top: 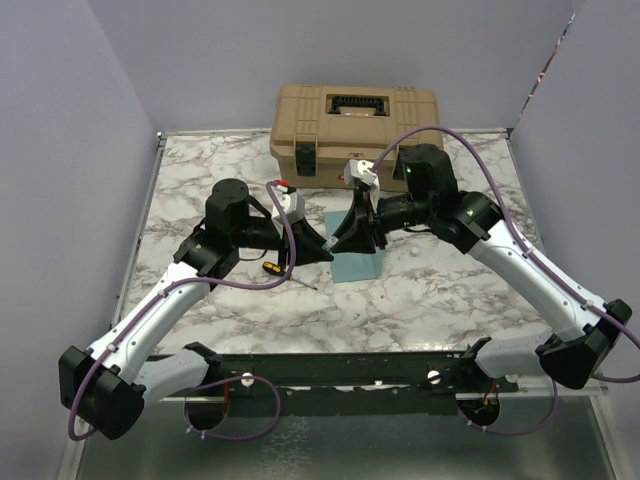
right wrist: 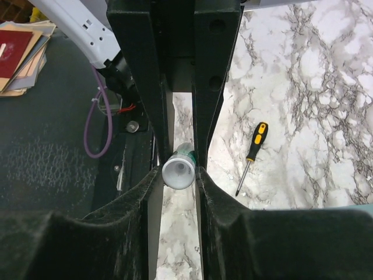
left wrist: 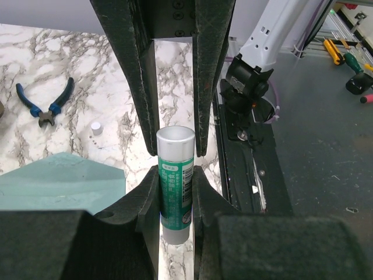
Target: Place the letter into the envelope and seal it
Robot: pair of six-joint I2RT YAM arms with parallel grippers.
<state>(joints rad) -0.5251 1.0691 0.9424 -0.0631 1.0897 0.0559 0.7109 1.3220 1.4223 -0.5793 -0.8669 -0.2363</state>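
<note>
The teal envelope point(top: 357, 262) lies flat on the marble table, under the two grippers where they meet; its flap corner point(left wrist: 58, 181) shows in the left wrist view. The letter is out of view. My left gripper point(top: 322, 246) point(left wrist: 175, 175) is shut on the body of a green-labelled glue stick point(left wrist: 175, 186), held level above the table. My right gripper point(top: 347, 238) point(right wrist: 178, 172) faces it head-on, and its jaws are closing around the stick's grey cap end point(right wrist: 178, 170).
A tan toolbox point(top: 355, 120) stands at the back of the table. A yellow-and-black screwdriver point(top: 278, 270) point(right wrist: 252, 154) lies left of the envelope. Blue-handled pliers point(left wrist: 46, 105) and a small white cap point(left wrist: 97, 128) lie on the marble.
</note>
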